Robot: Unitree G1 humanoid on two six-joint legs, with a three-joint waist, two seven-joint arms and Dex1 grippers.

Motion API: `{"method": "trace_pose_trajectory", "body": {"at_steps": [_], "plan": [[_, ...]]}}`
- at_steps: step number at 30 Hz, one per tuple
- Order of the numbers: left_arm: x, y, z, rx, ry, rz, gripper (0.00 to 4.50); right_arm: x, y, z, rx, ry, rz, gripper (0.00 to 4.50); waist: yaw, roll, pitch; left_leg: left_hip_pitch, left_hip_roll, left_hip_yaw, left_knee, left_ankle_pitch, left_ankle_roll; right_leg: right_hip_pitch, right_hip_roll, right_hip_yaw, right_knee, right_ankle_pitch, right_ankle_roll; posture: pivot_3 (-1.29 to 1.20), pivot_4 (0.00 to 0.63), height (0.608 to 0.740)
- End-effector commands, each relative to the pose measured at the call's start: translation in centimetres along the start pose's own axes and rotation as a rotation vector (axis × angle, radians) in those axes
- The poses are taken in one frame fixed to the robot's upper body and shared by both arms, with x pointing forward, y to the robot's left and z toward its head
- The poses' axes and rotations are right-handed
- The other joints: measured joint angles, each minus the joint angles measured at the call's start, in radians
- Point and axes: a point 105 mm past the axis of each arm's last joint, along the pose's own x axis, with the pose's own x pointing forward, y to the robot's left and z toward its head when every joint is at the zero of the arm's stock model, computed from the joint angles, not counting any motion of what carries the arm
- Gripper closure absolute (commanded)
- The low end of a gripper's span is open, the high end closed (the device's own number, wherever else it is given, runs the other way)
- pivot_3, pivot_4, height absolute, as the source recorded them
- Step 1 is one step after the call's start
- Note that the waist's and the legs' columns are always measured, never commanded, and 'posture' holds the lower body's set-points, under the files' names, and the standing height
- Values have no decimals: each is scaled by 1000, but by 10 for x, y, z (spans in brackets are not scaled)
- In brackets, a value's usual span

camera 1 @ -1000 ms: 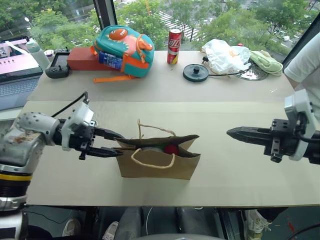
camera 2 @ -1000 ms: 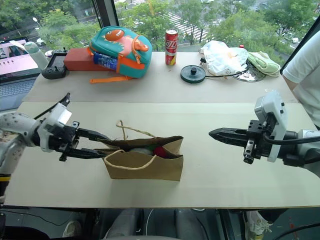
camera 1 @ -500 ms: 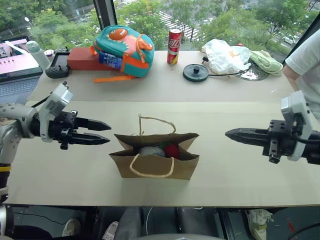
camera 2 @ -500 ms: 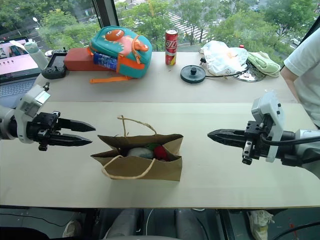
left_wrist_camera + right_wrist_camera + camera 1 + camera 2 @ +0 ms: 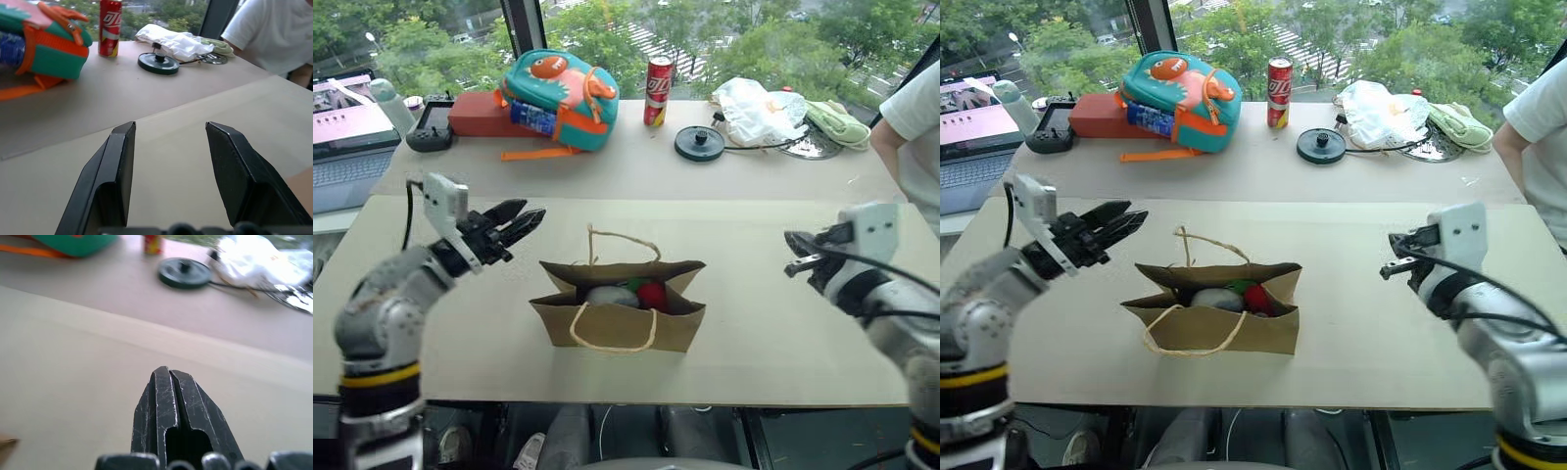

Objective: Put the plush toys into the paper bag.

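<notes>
The paper bag stands open near the middle of the tabletop's front edge, its long axis running along that edge, with both plush toys inside, grey-blue beside red. It lies between the arms, closer to the left end effector, whose fingers are apart and empty. The right end effector is pressed together, holding nothing, toward the right edge.

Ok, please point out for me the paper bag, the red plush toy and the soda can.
paper bag (image 5: pixel 617 328), left eye view, front wall.
red plush toy (image 5: pixel 652 296), left eye view, rounded red body inside the bag.
soda can (image 5: pixel 656 78), left eye view, red side.
</notes>
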Motion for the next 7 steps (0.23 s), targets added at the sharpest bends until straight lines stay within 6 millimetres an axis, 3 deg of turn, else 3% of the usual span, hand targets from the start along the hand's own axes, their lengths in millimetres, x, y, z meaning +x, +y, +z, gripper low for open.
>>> {"method": "trace_pose_trajectory", "body": {"at_steps": [1, 7], "plan": [[3, -9, 15, 35, -81, 58, 2020, 3, 2, 19, -52, -149, -126, 4500, 0, 0, 0, 1, 0, 0, 0, 0, 0, 0, 0, 0, 0, 0, 0, 0, 150, 739], [2, -2, 5, 22, -70, 125, 2020, 9, -6, 15, -21, -206, -243, 4500, -3, 0, 0, 3, 0, 1, -1, 0, 0, 2, 0, 0, 0, 0, 0, 0, 150, 739]]}}
